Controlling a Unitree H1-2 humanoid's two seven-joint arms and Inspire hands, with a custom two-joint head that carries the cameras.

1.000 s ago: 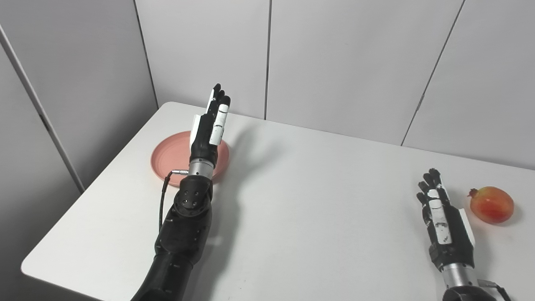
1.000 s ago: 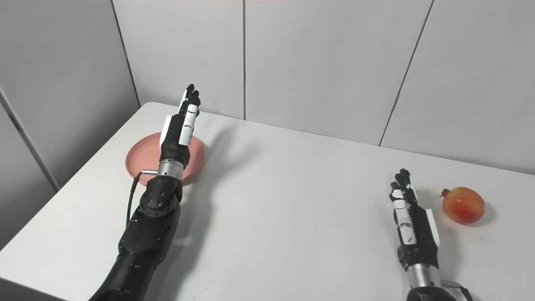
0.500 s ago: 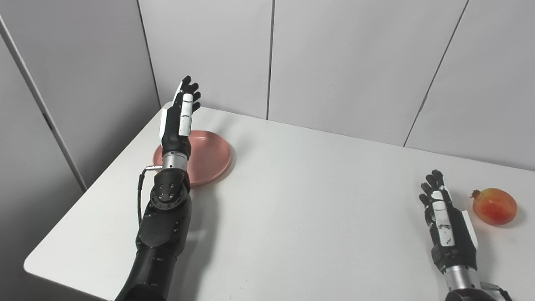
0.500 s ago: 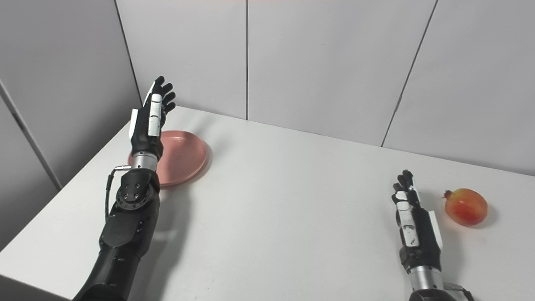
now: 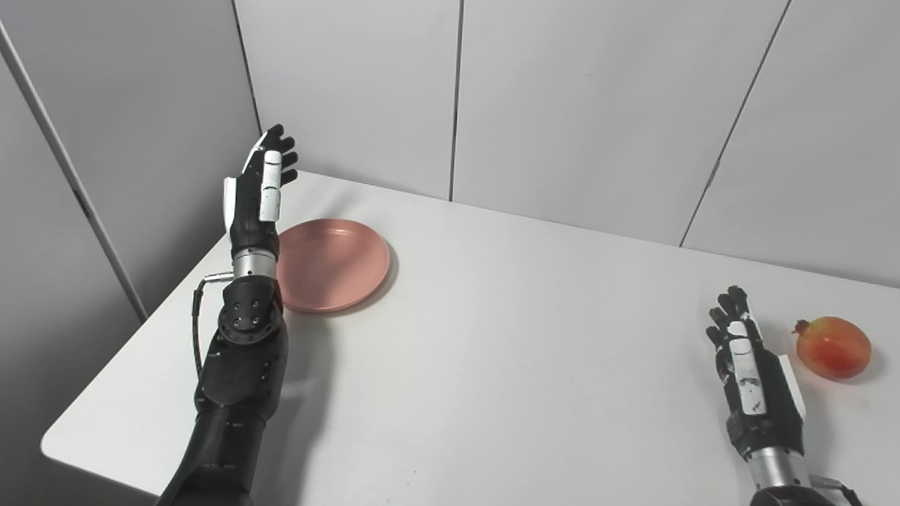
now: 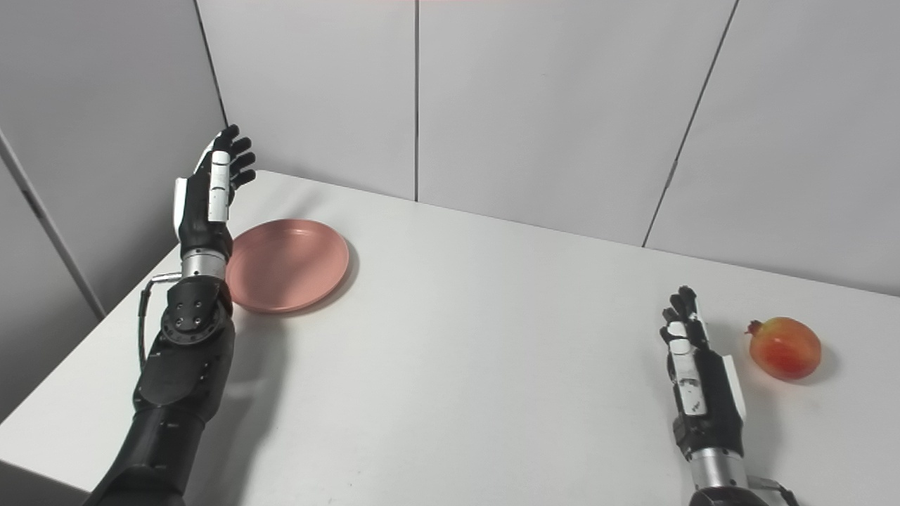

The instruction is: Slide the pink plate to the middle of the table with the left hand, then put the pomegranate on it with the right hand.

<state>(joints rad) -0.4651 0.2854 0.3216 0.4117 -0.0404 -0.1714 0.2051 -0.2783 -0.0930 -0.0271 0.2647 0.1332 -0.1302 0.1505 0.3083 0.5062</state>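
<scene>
The pink plate (image 5: 336,264) lies flat near the table's far left corner. My left hand (image 5: 256,193) is raised above the table's left edge, just left of the plate, open with fingers pointing up, and not touching it. The red-orange pomegranate (image 5: 834,347) sits on the table at the far right. My right hand (image 5: 749,372) rests low near the front right, open and empty, a short way left of the pomegranate and apart from it.
The white table (image 5: 506,337) has its left edge close beside my left arm and its far edge against grey wall panels (image 5: 562,105). Nothing else stands on it.
My left hand has swung left from over the plate to beyond its left rim, uncovering the plate. The plate, pomegranate and right hand have stayed put; the camera shifted slightly.
</scene>
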